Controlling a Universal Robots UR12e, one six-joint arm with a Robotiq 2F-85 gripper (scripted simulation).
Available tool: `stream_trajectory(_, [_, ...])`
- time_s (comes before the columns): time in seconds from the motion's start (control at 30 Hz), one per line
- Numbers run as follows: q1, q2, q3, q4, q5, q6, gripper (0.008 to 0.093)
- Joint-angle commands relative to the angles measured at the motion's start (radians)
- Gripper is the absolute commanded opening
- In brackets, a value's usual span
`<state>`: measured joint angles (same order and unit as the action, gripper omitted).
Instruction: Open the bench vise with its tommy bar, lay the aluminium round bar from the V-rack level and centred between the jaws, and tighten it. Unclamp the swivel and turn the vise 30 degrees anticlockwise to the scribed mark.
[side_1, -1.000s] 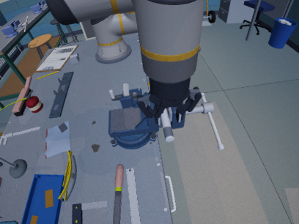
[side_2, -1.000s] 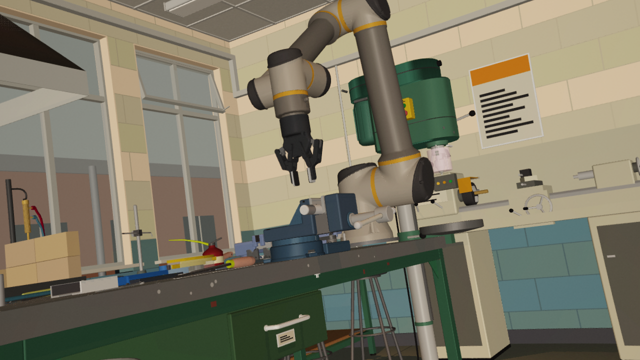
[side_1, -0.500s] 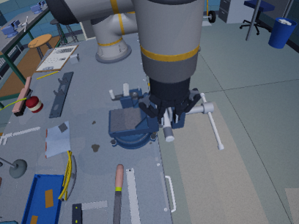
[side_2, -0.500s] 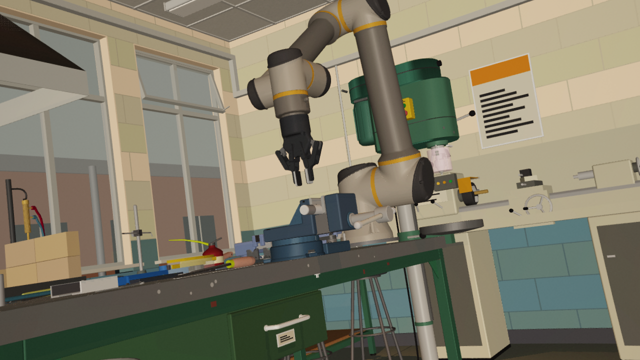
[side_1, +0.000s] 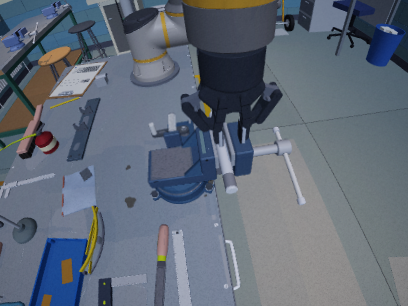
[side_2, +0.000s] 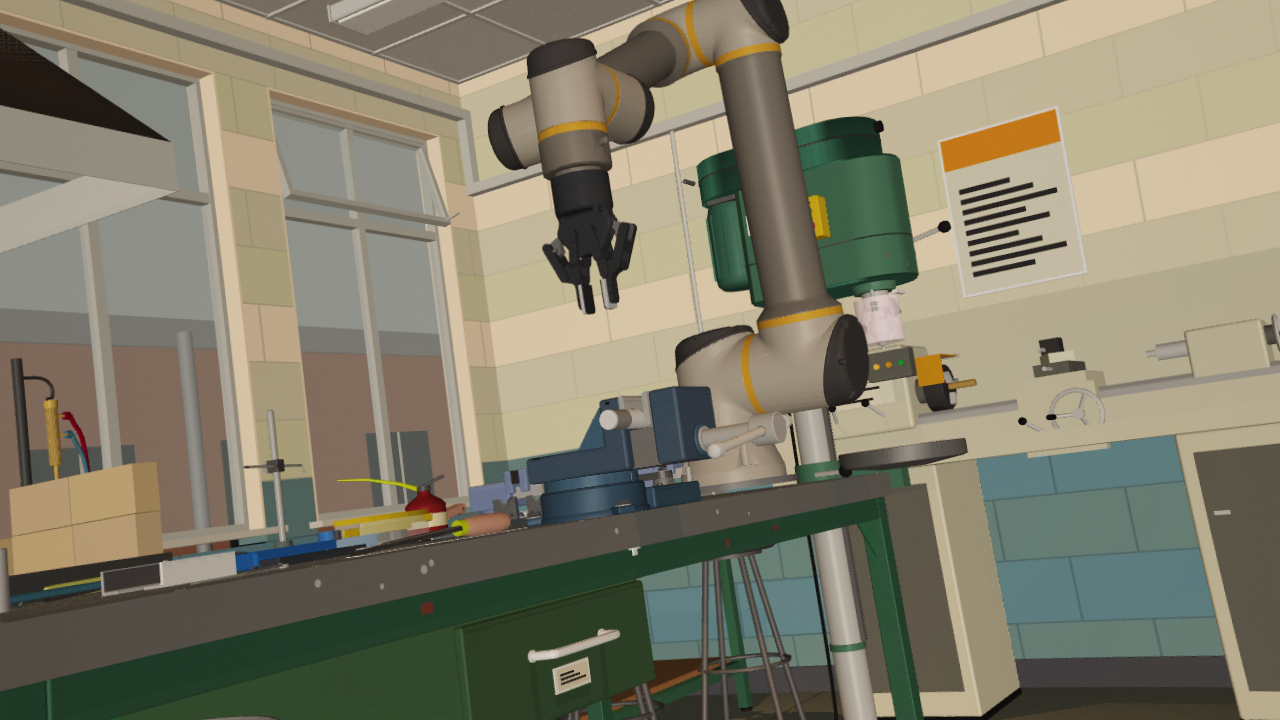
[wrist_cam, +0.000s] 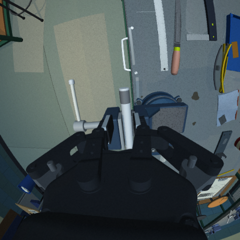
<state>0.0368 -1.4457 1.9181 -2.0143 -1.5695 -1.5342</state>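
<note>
At the bench's front edge the blue bench vise (side_1: 192, 162) sits on its round swivel base, with the aluminium round bar (side_1: 224, 164) lying between its jaws and sticking out toward the near side. The tommy bar (side_1: 290, 165) hangs through the screw head beyond the bench edge, tilted. My gripper (side_2: 595, 298) hangs well above the vise, its fingers partly closed and holding nothing. In the wrist camera the bar (wrist_cam: 125, 112) runs straight between the jaws (wrist_cam: 117, 125) below my fingers. The empty V-rack (side_1: 83, 127) lies on the bench's left part.
A blue tray (side_1: 55, 272) sits at the bench's near left corner, with a file (side_1: 161, 260) and a steel rule (side_1: 181, 265) lying near the front. A red-capped object (side_1: 46, 142), a clipboard (side_1: 80, 77) and the arm's base (side_1: 150, 55) stand further back.
</note>
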Motion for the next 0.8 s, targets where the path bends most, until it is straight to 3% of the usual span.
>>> stream_trajectory(0.0, [0.000,0.002,0.004,-0.001,0.000,0.000,0.0350])
stream_trajectory(0.33, [0.026,0.020,-0.021,0.018,0.002,0.026,0.0350])
stream_trajectory(0.77, [0.146,0.119,-0.154,0.114,0.019,0.144,0.0350])
